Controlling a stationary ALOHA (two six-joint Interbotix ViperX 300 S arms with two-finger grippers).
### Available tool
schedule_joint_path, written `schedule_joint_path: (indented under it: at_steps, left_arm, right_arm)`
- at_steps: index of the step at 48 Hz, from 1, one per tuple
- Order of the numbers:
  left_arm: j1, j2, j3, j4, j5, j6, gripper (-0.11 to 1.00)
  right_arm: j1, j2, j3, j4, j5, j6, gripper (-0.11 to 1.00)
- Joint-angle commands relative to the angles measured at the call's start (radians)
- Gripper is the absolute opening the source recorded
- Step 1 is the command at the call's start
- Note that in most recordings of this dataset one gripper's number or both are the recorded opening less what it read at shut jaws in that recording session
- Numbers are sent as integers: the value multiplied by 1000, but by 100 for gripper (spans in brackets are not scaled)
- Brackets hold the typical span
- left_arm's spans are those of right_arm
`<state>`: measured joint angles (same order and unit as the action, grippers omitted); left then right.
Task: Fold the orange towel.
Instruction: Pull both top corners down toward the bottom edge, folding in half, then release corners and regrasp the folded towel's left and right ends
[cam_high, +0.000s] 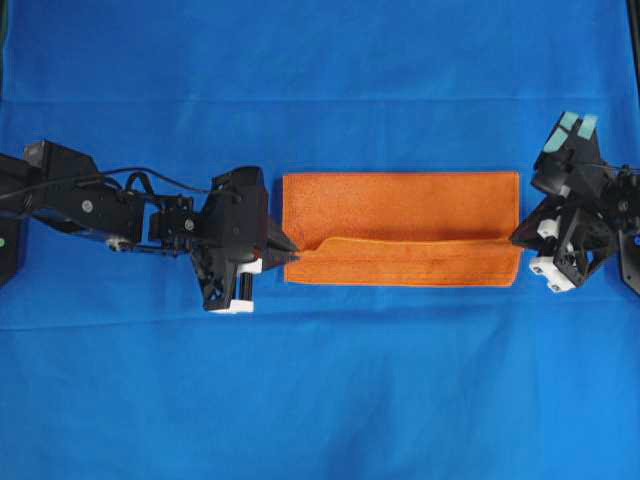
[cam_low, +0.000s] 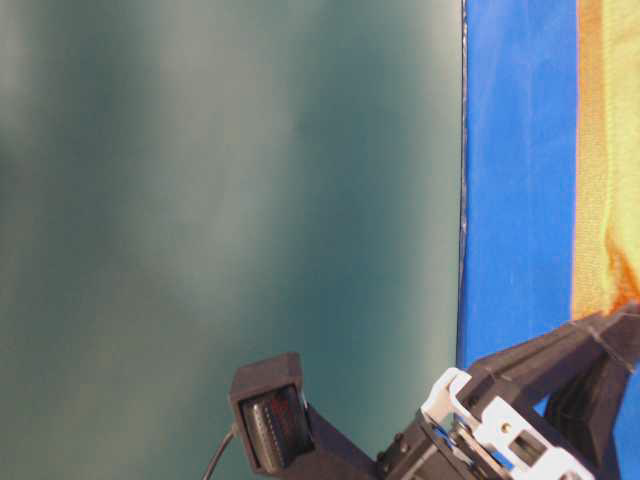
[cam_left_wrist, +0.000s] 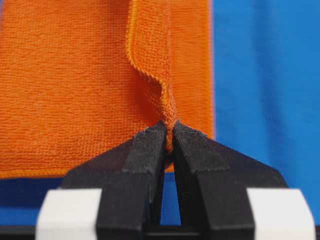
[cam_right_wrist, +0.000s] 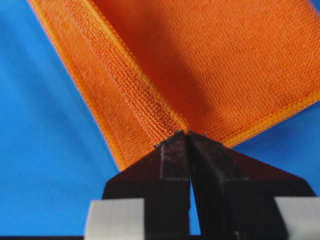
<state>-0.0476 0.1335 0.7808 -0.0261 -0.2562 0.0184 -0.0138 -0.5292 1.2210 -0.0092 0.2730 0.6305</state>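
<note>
Grippers (cam_high: 292, 256) (cam_high: 516, 238) pinch orange towel (cam_high: 400, 205) – both ends

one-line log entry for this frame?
phase: mid-fold | left gripper: shut on orange towel edge | right gripper: shut on opposite edge | fold: incomplete

Open bench above and below the towel
Orange towel (cam_high: 400, 205) spans the middle; left gripper (cam_high: 290, 256) and right gripper (cam_high: 517, 240) seemingly block its ends.
</note>
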Motion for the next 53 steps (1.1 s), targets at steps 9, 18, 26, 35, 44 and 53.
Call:
schedule_joint_path:
  at_steps: [9,18,26,35,44,53]
  left_arm:
    - [-12,23,-23,0,-5,-3,1]
    - [-11,43,-38,0,-3,-3,1]
    - [-9,40,-35,0,-5,-3,2]
    - [-8,17,-31,0,-3,-2,43]
    - [23,-75,-11,0,35,9,82]
    - [84,-127,6,0,41,15,74]
  right_arm:
    - [32,38,-26,2,-8,15,1]
    - [46,60,-35,3,-18,20,1]
    - [63,67,-41,3,-32,26,3]
    - [64,60,-60,-5,-8,23,48]
    - [64,-15,-98,-67,81,15,60]
    - [-11,-121,-100,-173,141,28,60]
